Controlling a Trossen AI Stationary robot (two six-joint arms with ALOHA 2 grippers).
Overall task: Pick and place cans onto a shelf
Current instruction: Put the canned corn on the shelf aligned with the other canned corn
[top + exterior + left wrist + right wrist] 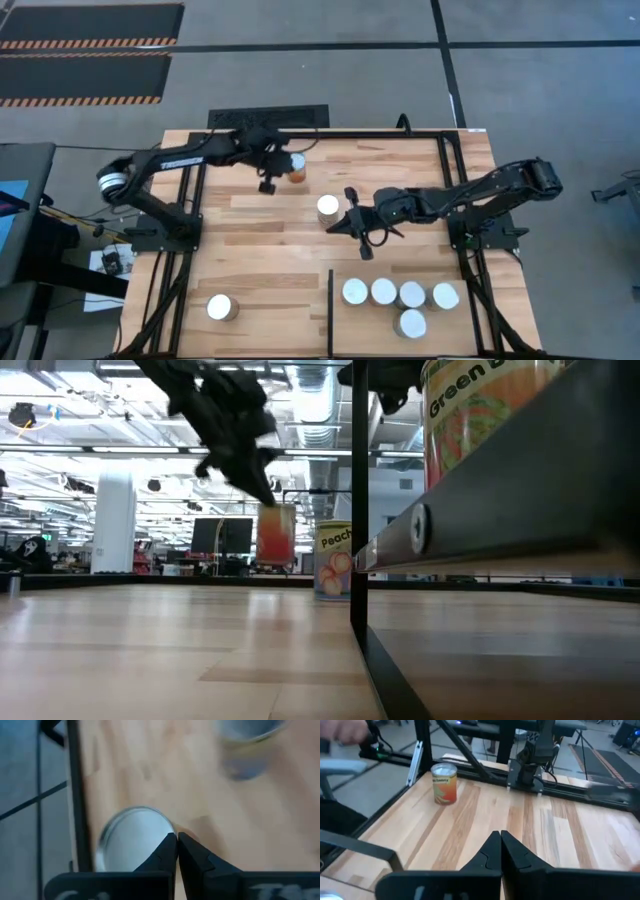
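Progress: five cans (397,297) sitting on the shelf (495,320), three remaining out on the surface (255,250).
Outstanding: orange-labelled can (296,168) at the far edge, peach can (328,208) mid-surface, one can (220,307) near the front left.
Left tool (268,172): pressed together, gripping nothing, lying just beside the orange-labelled can.
Right tool (362,235): pressed together, empty, hovering just beside the peach can.

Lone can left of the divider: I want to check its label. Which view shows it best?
Right wrist view: the lone can stands upright, orange label and top visible. The high view shows only its round top. The low and left wrist views miss it.
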